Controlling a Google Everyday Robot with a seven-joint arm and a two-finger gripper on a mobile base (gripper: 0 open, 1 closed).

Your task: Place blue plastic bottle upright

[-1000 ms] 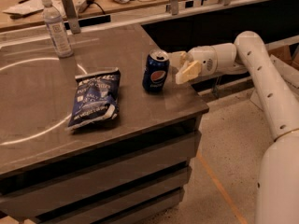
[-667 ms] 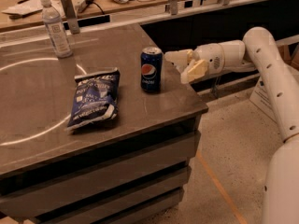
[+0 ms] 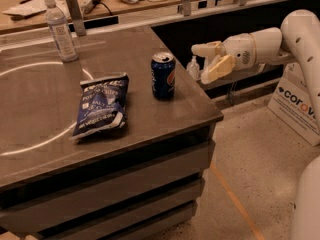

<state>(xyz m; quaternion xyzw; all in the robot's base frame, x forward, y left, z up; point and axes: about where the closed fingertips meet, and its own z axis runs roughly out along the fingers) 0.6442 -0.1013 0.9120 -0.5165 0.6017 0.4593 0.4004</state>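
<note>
- Brown table fills the left of the view, with a cluttered bench behind it and speckled floor to the right.
- On the table, the can stands near the right edge with its silver top up. Its long axis is vertical.
- Chip bag lies flat to the can's left, apart from it. Water bottle stands well apart at the far left.
- Gripper hangs past the table's right edge, to the can's right and about level with its top. It is near the can but not touching it.
- Its two pale fingers are spread with nothing between them, and they point left toward the can.
- Key relation: the can lies straight left of the gripper, across the table edge. Its upright axis runs crosswise to the fingers' reach.
- Judgement: the can looks set upright already, so the task seems done or nearly so. What is left is likely only taking the arm clear.
- Risk: a leftward sweep of the arm could knock the can, which is close to the edge and would tip easily.
</note>
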